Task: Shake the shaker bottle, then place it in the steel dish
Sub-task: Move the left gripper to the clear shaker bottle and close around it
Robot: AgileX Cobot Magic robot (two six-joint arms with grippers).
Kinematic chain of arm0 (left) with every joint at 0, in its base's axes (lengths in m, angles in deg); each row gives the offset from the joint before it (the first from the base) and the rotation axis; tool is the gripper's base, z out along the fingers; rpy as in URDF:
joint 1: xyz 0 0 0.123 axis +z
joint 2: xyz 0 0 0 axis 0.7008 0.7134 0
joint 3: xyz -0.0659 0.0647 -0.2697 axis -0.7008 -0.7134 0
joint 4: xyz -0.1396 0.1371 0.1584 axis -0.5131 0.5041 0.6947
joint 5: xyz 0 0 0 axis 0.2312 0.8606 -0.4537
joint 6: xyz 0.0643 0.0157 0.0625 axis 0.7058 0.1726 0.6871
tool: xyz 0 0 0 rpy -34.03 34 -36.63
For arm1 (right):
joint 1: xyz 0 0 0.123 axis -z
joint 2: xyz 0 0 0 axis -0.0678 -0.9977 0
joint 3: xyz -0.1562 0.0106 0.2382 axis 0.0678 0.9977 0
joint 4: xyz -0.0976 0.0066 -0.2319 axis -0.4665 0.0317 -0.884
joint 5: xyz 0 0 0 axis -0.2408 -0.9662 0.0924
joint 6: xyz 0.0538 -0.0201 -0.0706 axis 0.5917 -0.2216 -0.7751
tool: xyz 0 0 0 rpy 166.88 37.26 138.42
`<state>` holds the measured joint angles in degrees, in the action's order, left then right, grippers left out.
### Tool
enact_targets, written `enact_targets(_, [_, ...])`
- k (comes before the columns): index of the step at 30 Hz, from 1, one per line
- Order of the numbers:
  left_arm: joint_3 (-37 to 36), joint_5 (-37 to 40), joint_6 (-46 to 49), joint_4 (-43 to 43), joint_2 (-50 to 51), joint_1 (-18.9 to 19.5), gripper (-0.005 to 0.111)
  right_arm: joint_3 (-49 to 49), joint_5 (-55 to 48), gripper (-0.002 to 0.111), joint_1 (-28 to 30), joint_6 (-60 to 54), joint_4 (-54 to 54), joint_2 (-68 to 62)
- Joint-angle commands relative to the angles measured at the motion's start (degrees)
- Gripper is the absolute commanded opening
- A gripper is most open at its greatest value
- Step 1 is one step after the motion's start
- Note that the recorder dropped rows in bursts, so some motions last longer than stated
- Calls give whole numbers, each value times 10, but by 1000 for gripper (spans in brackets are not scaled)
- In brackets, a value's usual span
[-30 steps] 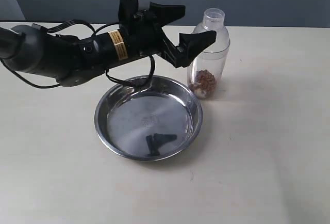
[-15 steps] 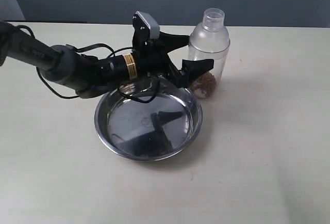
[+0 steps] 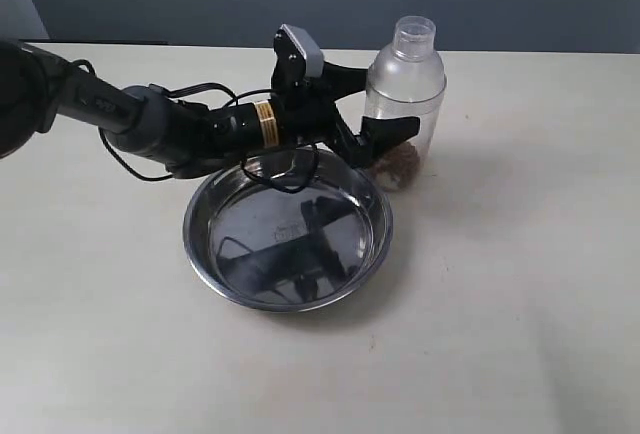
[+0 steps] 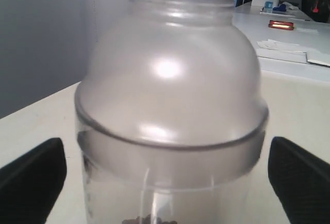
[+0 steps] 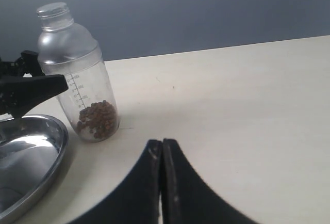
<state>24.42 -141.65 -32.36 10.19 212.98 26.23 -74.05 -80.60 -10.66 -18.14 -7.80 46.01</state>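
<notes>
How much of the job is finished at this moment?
Done: nothing; the shaker bottle stands on the table beside the empty steel dish. In hand: the left gripper brackets it, open, no grasp yet. Left: grasp, shake, place in dish.

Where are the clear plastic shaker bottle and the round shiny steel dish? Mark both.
clear plastic shaker bottle (image 3: 405, 79): exterior view, domed shoulder.
round shiny steel dish (image 3: 384, 239): exterior view, right rim.
</notes>
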Motion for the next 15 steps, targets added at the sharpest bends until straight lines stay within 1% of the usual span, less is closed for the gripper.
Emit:
enact_targets(1, [26, 8, -6, 9, 11, 0, 106, 1, 8, -1, 0, -2, 0, -1])
enact_targets(8, [79, 6, -36, 12, 59, 0, 106, 1, 7, -1, 0, -2, 0, -1])
enact_targets(13, [96, 22, -39, 23, 58, -2, 106, 1, 7, -1, 0, -2, 0, -1])
enact_targets(15, [98, 32, -39, 20, 58, -10, 106, 1, 7, -1, 0, -2, 0, -1])
